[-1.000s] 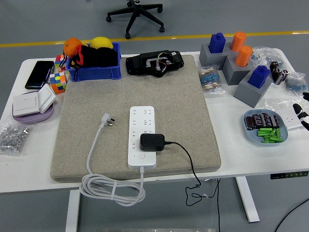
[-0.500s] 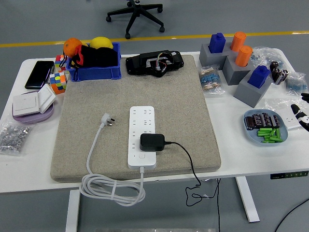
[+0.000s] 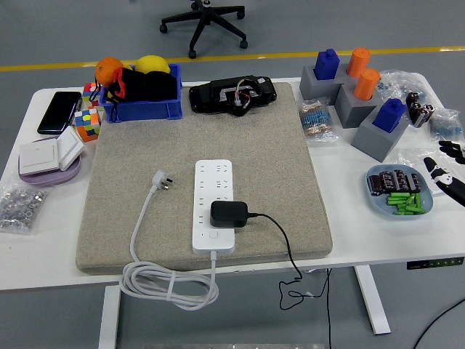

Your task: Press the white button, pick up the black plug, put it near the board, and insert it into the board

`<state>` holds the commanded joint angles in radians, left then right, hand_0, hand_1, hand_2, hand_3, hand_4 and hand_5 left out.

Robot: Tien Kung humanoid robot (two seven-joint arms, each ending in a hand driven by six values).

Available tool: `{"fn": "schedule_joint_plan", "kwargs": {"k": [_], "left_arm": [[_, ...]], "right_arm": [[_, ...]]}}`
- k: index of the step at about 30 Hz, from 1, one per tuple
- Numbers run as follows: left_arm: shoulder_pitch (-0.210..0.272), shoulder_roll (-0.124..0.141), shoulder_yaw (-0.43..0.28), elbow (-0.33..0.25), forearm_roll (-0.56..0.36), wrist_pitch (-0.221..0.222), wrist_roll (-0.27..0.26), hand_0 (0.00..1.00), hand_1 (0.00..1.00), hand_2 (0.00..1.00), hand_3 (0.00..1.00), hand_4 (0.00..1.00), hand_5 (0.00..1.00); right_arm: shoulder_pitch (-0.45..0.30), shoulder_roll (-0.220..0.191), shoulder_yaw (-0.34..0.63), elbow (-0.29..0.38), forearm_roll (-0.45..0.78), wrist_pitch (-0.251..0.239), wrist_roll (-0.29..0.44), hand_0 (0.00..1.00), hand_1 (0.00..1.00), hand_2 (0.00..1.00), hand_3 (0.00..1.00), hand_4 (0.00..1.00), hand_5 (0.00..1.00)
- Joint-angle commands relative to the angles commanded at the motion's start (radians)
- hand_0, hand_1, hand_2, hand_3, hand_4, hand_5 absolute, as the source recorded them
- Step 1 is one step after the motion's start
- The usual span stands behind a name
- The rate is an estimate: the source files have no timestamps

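A white power strip lies lengthwise in the middle of the beige felt mat. The black plug sits plugged into the strip near its front end, and its black cord runs right and drops over the table's front edge. The strip's white button is just in front of the plug. My right hand enters at the far right edge, fingers spread and holding nothing, beside the blue dish. It is far from the strip. The left hand is out of view.
The strip's white cable and plug coil off the mat's front left. A blue bin with fruit, cubes, a phone and a switch box stand at the left. A black device lies at the back. Grey blocks with pegs stand at the right.
My right hand has come further into view from the right edge, moving left toward the blue dish, with more fingers showing. Nothing else has moved.
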<state>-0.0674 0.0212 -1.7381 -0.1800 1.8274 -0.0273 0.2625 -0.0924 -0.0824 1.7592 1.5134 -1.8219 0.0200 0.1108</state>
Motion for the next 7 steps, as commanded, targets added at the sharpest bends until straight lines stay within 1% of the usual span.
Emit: {"fn": "schedule_joint_plan", "kwargs": {"k": [4, 7], "left_arm": [[0.008, 0.005, -0.038, 0.0, 0.033, 0.001, 0.004, 0.473, 0.497, 0.5, 0.586, 0.565, 0.274], [0.008, 0.006, -0.043, 0.0, 0.038, 0.001, 0.005, 0.473, 0.497, 0.5, 0.586, 0.565, 0.274]], "right_arm": [[0.003, -0.001, -0.017, 0.002, 0.0, 0.013, -0.019, 0.843, 0.776, 0.744, 0.731, 0.82, 0.595], [0.005, 0.0, -0.024, 0.005, -0.001, 0.022, -0.032, 0.843, 0.776, 0.744, 0.731, 0.82, 0.595]]}}
